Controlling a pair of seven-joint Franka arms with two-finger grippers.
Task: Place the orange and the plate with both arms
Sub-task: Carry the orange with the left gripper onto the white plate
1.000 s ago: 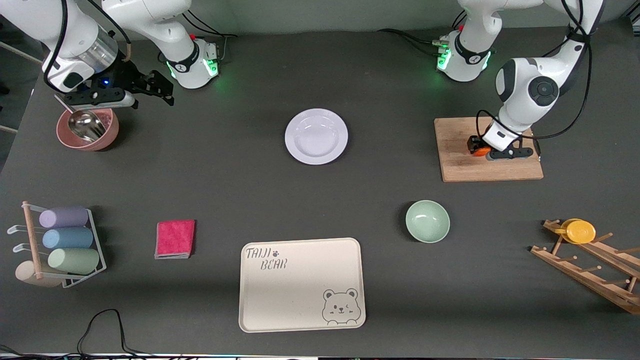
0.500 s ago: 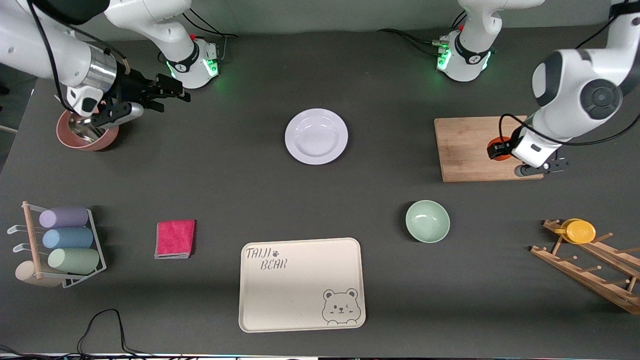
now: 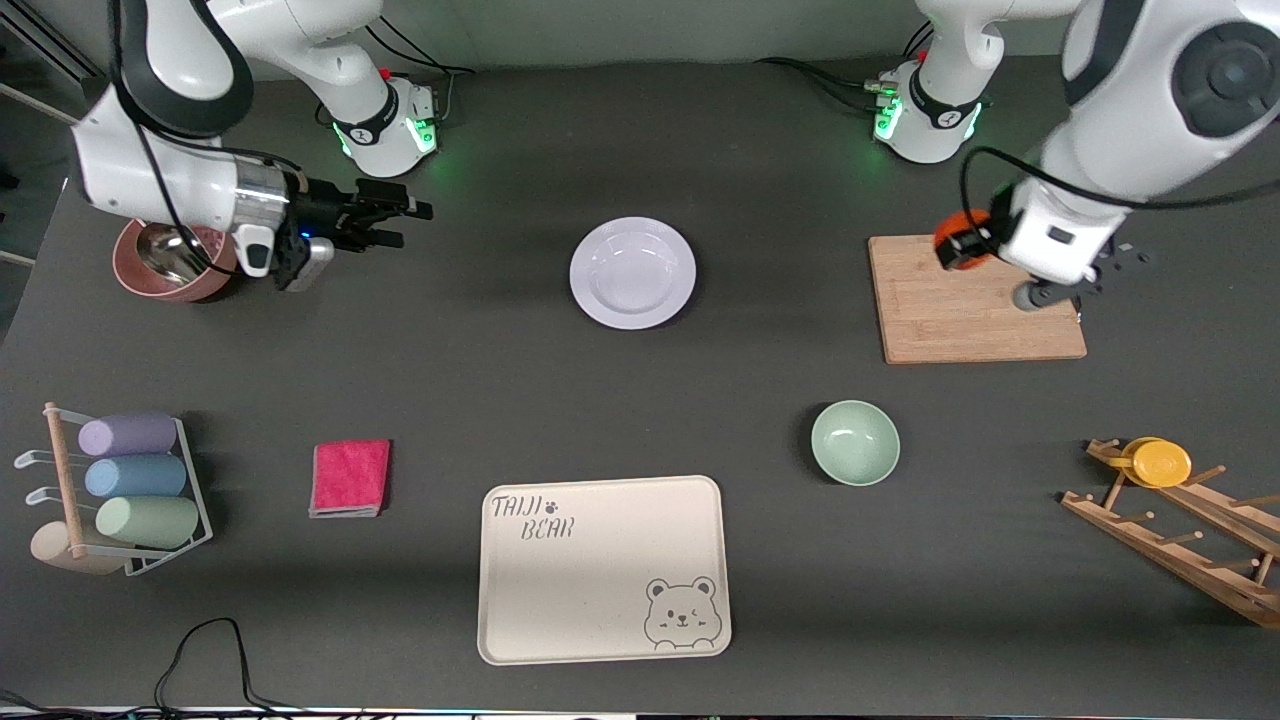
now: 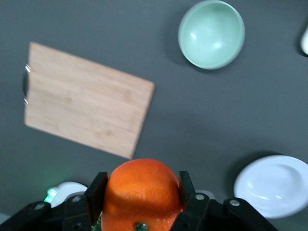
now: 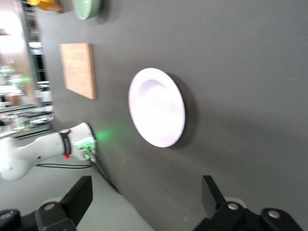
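Orange [image 4: 140, 192] is gripped in the left pincer [image 3: 962, 244], up over the board [image 3: 975, 310]. Plate [image 3: 632, 272] is not yet picked up; the right pincer [image 3: 392, 222] is spread wide and holds nothing.

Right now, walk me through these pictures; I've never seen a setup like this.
Two white robot arms stand at a dark table. One picture looks down from a high camera facing them; the other two come from cameras on each arm's wrist. The left end effector is up in the air, shut on the orange, over the wooden cutting board. The right end effector is open and empty, near a pink bowl. On the table also lie the plate, a green bowl and a cream bear tray.
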